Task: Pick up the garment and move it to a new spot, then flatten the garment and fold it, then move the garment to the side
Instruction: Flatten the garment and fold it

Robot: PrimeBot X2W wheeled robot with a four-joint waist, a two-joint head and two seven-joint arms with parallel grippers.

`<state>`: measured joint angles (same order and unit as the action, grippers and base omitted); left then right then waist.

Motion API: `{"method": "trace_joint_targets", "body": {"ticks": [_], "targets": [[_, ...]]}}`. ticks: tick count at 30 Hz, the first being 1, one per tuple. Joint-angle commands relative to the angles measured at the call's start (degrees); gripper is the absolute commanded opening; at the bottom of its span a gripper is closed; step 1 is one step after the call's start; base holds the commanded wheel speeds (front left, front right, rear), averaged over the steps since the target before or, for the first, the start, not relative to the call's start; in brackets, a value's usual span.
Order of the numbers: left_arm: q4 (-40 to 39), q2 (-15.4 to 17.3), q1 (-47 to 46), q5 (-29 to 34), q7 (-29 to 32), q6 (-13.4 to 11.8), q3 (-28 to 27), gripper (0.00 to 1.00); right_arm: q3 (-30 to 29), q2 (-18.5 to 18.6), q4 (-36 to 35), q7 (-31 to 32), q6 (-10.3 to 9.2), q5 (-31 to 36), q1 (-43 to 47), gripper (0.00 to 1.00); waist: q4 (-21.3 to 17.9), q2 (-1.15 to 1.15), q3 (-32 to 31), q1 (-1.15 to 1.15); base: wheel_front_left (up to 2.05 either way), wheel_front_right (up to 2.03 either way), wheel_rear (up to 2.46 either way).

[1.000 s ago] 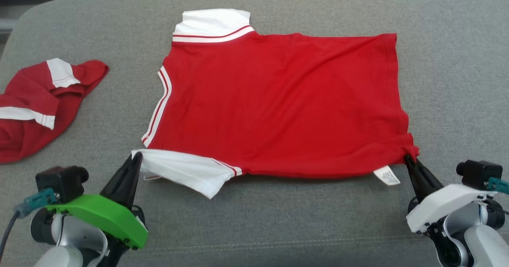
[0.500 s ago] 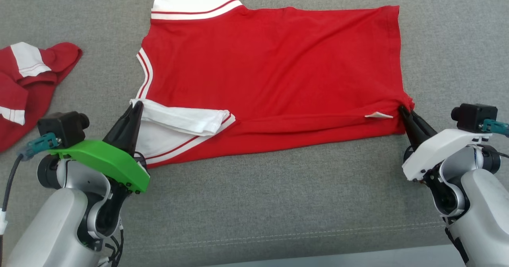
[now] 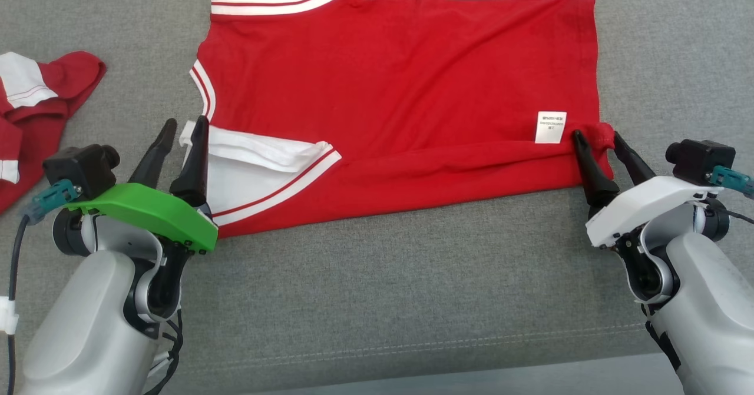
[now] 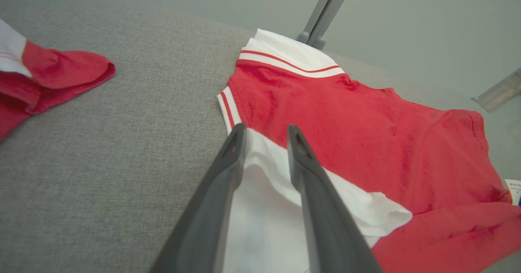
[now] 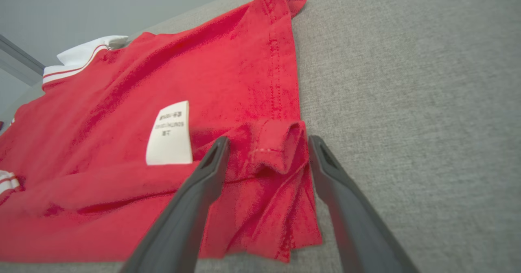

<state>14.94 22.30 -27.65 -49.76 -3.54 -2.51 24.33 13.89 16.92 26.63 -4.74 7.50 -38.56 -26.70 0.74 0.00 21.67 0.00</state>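
Both pairs of jaws have parted since the earlier frames, releasing the shirt (image 3: 400,83). It lies flat on the grey woven desk (image 3: 377,277), its near hem folded up. The left gripper (image 3: 185,122) has its jaws narrowly apart, astride the white sleeve (image 3: 253,171) edge. The right gripper (image 3: 598,135) has its jaws wide, flanking the bunched red corner.

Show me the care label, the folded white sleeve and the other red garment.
care label (image 5: 170,134): right wrist view, tag's middle.
folded white sleeve (image 3: 250,177): head view, its flat white panel.
other red garment (image 3: 73,77): head view, its red bunched end.
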Motion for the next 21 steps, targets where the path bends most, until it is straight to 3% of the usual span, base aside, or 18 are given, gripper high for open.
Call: {"method": "trace_joint_targets", "body": {"ticks": [1, 6, 12, 17, 21], "targets": [[0.4, -0.2, -0.5, 0.4, -0.4, 0.4, 0.0, 1.00, 0.1, 0.0, 0.2, -1.4, -0.02, -0.3, -0.3, 1.00, -0.1, 0.00, -0.1, 0.00, 0.00, 0.00, 0.00], [1.0, -0.3, 1.1, 2.1, -4.4, -1.2, -0.8, 1.00, -0.6, -0.2, 0.8, -6.6, -0.02, 0.2, 1.4, 1.00, -0.3, 0.00, -0.4, 0.00, 0.00, 0.00, 0.00], [-1.8, 0.7, 4.9, 6.3, -9.8, -5.9, -2.4, 1.00, -3.9, -2.4, -1.6, -10.2, -0.02, 4.3, 4.6, 1.00, -0.6, 0.00, -2.1, 0.00, 0.00, 0.00, 0.00], [-6.9, 1.4, 10.8, 10.6, -11.3, -10.3, -4.5, 1.00, -8.7, -6.4, -9.5, -10.4, -0.02, 12.0, 10.1, 1.00, -0.6, 0.00, -5.1, 0.00, 0.00, 0.00, 0.00], [-10.4, 1.2, 14.6, 13.4, -11.7, -11.7, -5.1, 1.00, -11.3, -8.3, -13.8, -10.5, -0.01, 17.8, 13.5, 1.00, -0.1, 0.00, -7.2, 0.00, 0.00, 0.00, 0.00]]}}
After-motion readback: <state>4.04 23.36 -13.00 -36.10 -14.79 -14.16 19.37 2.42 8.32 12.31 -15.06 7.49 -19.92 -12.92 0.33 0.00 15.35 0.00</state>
